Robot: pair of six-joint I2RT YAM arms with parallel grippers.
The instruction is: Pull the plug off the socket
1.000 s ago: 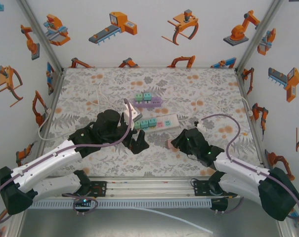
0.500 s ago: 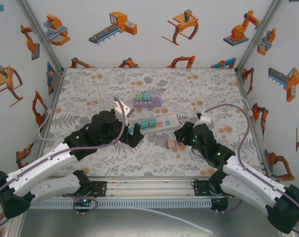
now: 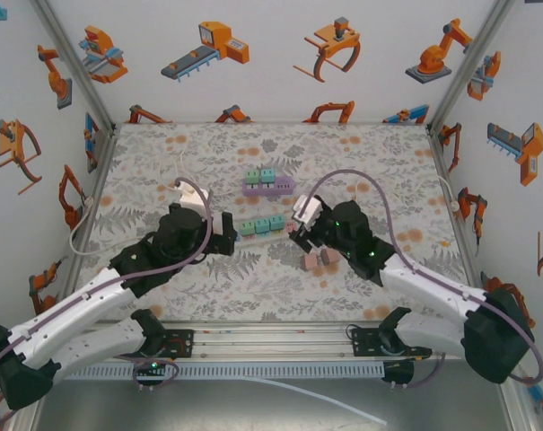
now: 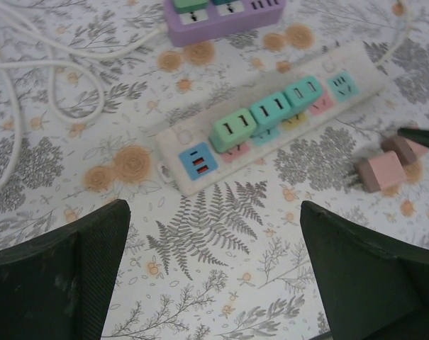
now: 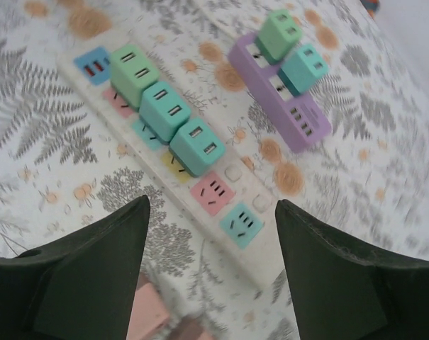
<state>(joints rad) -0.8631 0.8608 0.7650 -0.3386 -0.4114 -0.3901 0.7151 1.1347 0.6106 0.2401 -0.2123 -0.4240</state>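
Right gripper [image 5: 210,209], fingers spread, has swung in over the white power strip [image 4: 356,64] as the left gripper [image 4: 214,212], also spread, backs off its USB end; three green plugs [image 4: 271,110] stay seated, pink plugs [image 4: 379,170] lie loose beside it, so I judge pulling remains.

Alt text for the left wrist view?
A white power strip lies diagonally with three green plugs plugged in a row. Two loose pink plugs lie near its right end, a purple strip sits beyond, and the open left gripper frames the bottom.
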